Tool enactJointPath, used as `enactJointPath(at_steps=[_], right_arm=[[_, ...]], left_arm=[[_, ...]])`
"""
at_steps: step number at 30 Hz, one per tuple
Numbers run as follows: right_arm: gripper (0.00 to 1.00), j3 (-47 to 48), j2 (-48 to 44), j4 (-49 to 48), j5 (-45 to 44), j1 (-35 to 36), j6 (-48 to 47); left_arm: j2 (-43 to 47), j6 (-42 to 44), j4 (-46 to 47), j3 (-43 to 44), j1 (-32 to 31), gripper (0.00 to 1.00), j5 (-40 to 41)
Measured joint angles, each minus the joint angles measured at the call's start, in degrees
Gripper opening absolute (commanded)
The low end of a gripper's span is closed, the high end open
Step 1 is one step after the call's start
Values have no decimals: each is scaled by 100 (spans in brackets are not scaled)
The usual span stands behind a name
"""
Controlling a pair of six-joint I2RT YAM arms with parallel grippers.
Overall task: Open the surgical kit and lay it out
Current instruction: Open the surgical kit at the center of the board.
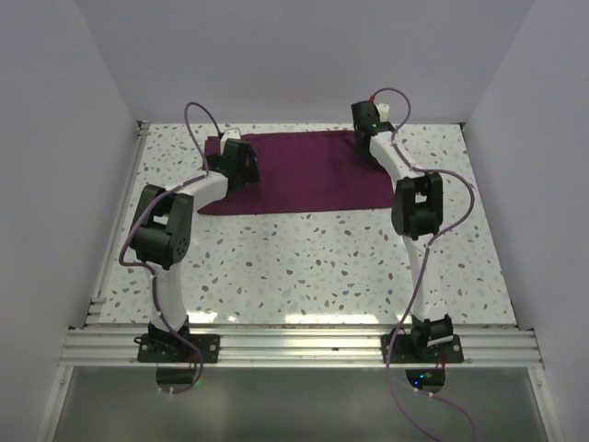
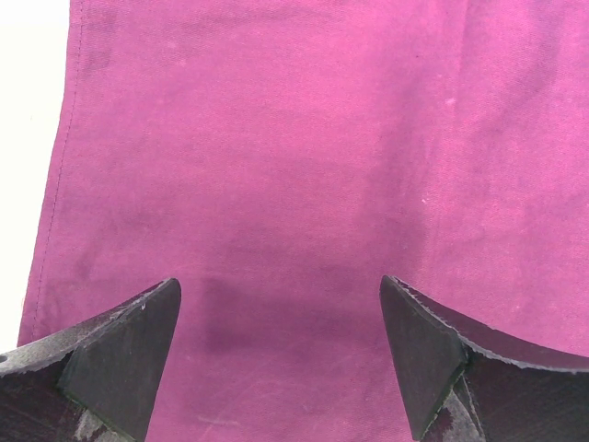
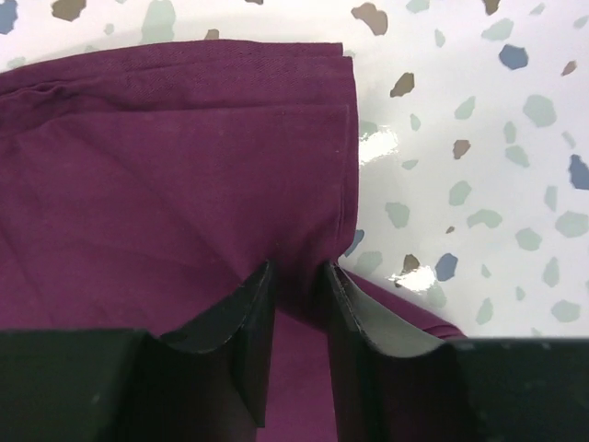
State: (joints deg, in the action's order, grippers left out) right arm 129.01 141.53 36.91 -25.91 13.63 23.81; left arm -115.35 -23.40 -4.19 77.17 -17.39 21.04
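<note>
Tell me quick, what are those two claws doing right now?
Left gripper: open, holding nothing, over the dark purple cloth wrap.
Right gripper: slightly open, at that cloth near its edge.

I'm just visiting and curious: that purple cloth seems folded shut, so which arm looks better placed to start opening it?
Probably right. The right claw is slightly open at a fold at the layered edge of the cloth. The left claw hangs open over flat fabric, gripping nothing.

Speckled terrazzo table (image 1: 304, 267), plain pale walls (image 1: 304, 55), alu rail (image 1: 304, 345) near edge.
</note>
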Motion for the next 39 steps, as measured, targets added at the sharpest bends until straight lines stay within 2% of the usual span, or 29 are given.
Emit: enactJointPath(at_steps=[4, 7, 8, 9, 13, 18, 30, 39], right_arm=[[25, 232, 310, 101, 2, -35, -13], [12, 264, 372, 140, 2, -72, -9], [2, 278, 372, 140, 0, -90, -15], [0, 299, 372, 136, -7, -101, -26], [0, 286, 352, -13, -37, -146, 9], [0, -511, -26, -546, -24, -98, -157], [0, -721, -737, -708, -1064, 1051, -1193], [0, -1904, -1056, -498, -1038, 1534, -1270]], left_arm=[[0, 0, -7, 0, -7, 93, 2], [-2, 0, -17, 2, -11, 93, 9], [-2, 0, -22, 4, -15, 93, 11], [-2, 0, -24, 9, -17, 93, 13], [-9, 2, -24, 22, -39, 93, 28], [-125, 2, -24, 120, -46, 93, 35], [-186, 0, -4, 136, -70, 93, -11], [-173, -4, 46, -48, -70, 93, -181]])
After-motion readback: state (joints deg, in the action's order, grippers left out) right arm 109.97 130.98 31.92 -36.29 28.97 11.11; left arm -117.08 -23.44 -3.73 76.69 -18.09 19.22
